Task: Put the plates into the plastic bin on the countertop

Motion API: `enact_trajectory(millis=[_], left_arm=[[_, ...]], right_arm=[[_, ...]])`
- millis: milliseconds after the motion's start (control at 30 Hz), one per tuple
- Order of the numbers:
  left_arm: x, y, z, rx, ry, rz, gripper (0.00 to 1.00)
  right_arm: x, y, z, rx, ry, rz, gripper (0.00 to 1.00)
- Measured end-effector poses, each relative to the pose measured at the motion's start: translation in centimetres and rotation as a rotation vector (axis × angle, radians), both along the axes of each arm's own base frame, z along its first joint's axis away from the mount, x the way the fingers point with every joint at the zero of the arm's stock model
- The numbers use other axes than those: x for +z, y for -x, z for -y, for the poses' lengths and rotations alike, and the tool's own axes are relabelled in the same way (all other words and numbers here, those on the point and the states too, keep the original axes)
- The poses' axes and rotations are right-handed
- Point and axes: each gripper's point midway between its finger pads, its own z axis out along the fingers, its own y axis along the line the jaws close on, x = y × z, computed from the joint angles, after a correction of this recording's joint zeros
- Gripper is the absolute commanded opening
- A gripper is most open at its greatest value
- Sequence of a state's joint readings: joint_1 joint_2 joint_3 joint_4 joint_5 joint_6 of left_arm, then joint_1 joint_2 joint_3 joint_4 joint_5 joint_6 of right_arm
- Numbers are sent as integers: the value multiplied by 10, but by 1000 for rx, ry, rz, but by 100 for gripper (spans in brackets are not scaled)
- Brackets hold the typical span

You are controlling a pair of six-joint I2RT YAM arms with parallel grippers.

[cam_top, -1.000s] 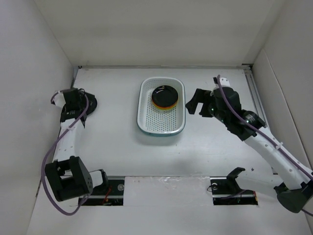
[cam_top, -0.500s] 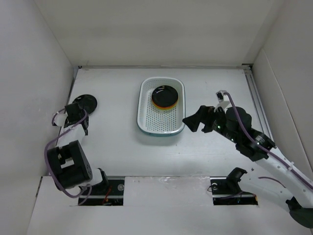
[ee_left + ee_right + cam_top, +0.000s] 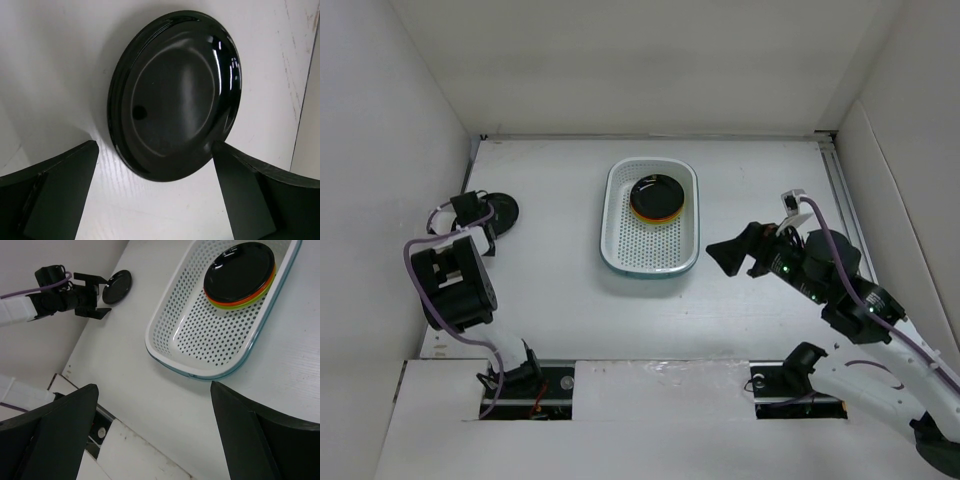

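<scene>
- My left gripper (image 3: 477, 222) sits at the left edge of the top view, jaws spread wide and gripping nothing; a lone black plate (image 3: 175, 95) lies flat on the countertop (image 3: 560, 290), its near rim between my fingertips in the wrist view.
- My right gripper (image 3: 735, 250) hangs right of centre, beside the plastic bin (image 3: 608, 215); jaws released, empty.
- A stack of plates (image 3: 240, 272) sits in the bin's upper end; black on top, orange and lime-green rims beneath.
</scene>
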State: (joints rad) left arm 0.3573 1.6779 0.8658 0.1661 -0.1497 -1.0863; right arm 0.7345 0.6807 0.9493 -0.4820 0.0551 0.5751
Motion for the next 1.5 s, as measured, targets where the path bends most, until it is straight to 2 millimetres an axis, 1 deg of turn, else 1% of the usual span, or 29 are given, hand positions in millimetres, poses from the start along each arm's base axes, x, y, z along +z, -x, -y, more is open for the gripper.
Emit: enact_trajectory(millis=[67, 100, 133, 233, 267, 400, 433, 467, 533, 567, 600, 667, 800, 900, 967, 1033, 1100, 1133, 1200, 1300, 1333, 1400, 1467, 1500], left_arm=[[0, -6, -2, -8, -6, 2, 93], [0, -9, -3, -11, -9, 5, 88], [0, -10, -3, -12, -10, 4, 78], [-4, -9, -3, -18, -12, -8, 62], [-5, -8, -3, -18, -10, -16, 50], [-16, -2, -1, -23, 1, -56, 20], [-18, -2, -1, -22, 5, -64, 17], [-19, -1, 0, -25, 6, -74, 14], [-21, -2, -1, -24, 10, -81, 12], [-20, -3, -1, -24, 10, -82, 5], [-20, -4, -2, -22, 11, -80, 2], [-17, -9, -3, -21, 11, -67, 0], [-12, -14, -3, -29, 12, -54, 0], [-10, -17, 3, -55, 25, -48, 0], [-3, -24, 9, -78, 19, -40, 0], [7, -34, 19, -114, 2, -23, 0], [23, -40, 37, -168, -20, 0, 0], [34, -43, 48, -199, -33, 17, 0], [62, -47, 68, -263, -70, 65, 0], [118, -61, 102, -374, -136, 174, 0], [139, -66, 115, -408, -160, 219, 0], [173, -71, 147, -485, -202, 303, 0], [196, -70, 189, -584, -220, 367, 0], [201, -69, 211, -643, -218, 387, 0]], right_arm=[[-2, -1, 1, -4, 9, -3, 100], [-2, -1, 1, -7, 11, -4, 100], [-2, -2, 1, -7, 12, -5, 100], [-4, -3, -1, -7, 19, -9, 100], [-4, -4, -1, -8, 21, -10, 100], [1, -6, 1, -25, 23, -4, 100], [4, -6, 2, -29, 21, 2, 100], [8, -7, 4, -35, 18, 10, 100], [16, -7, 6, -43, 9, 26, 100], [19, -6, 7, -48, 4, 33, 100], [21, -6, 9, -52, 2, 39, 100], [24, -6, 11, -60, 0, 46, 100], [27, -6, 14, -72, -2, 56, 100], [26, -6, 15, -75, 1, 54, 100], [25, -6, 15, -76, 3, 52, 100], [25, -6, 16, -78, 4, 51, 100], [24, -5, 18, -87, 7, 50, 100], [24, -5, 20, -94, 10, 49, 100], [24, -5, 26, -117, 10, 51, 100], [25, -7, 35, -168, 5, 51, 100], [25, -8, 38, -185, 4, 52, 100], [23, -10, 43, -215, 7, 45, 100], [21, -11, 45, -234, 11, 34, 100], [20, -12, 46, -241, 10, 28, 100]])
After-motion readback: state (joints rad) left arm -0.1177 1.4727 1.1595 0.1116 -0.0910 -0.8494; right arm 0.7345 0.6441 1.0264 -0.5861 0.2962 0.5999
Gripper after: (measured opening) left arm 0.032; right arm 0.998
